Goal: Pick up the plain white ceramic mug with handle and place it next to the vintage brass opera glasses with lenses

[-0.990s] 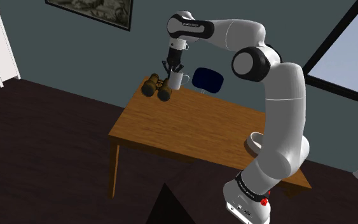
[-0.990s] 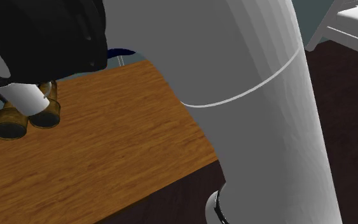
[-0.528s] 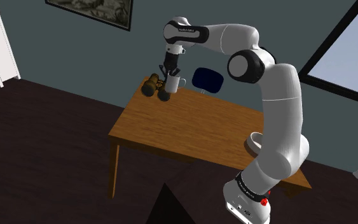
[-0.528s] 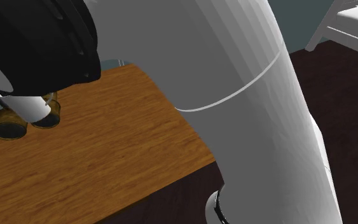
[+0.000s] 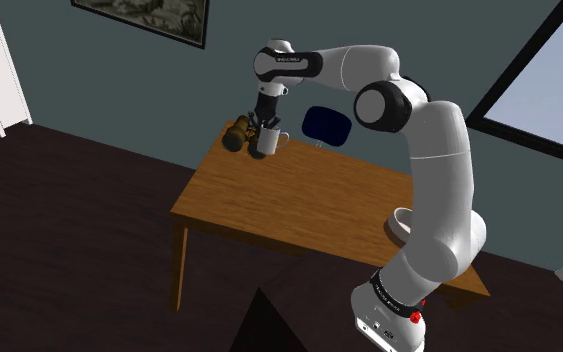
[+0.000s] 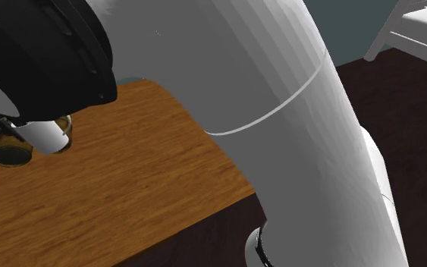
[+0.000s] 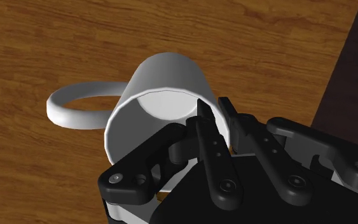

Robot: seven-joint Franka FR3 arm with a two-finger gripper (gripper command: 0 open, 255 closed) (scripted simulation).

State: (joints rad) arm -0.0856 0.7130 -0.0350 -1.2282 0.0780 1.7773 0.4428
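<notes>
And here's the mug (image 5: 267,143) at the far corner of the table (image 5: 299,200). In the shoulder view it sits at about 3 o'clock from the opera glasses (image 5: 237,133), just beside them, with the gripper (image 5: 262,122) right on top of it.

The wrist view tells the story. The black fingers are closed narrow on the mug's (image 7: 165,83) wall at the rim, seemingly one inside the mouth and one outside. The handle (image 7: 75,108) loops out on the side away from them.

I'd call that a sensible hold. The cup looks stiff, glossy and probably slick, light enough empty but no friend of a hard knock. A rim pinch grips only one thin wall, so the mug can swing. Sure enough, in the second exterior view the mug (image 6: 43,135) hangs at a slant. It wants a soft touchdown, squared up first.

Now the tricky part: seeing anything! In the second exterior view the arm (image 6: 280,114) and its dark joint (image 6: 37,53) blot out most of the scene. The glasses (image 6: 8,150) peek out at 8 o'clock from the mug, partly covered by it. I can't tell whether the base touches the wood (image 6: 128,190) or floats above it. I also can't tell whether mug and glasses make contact.
</notes>
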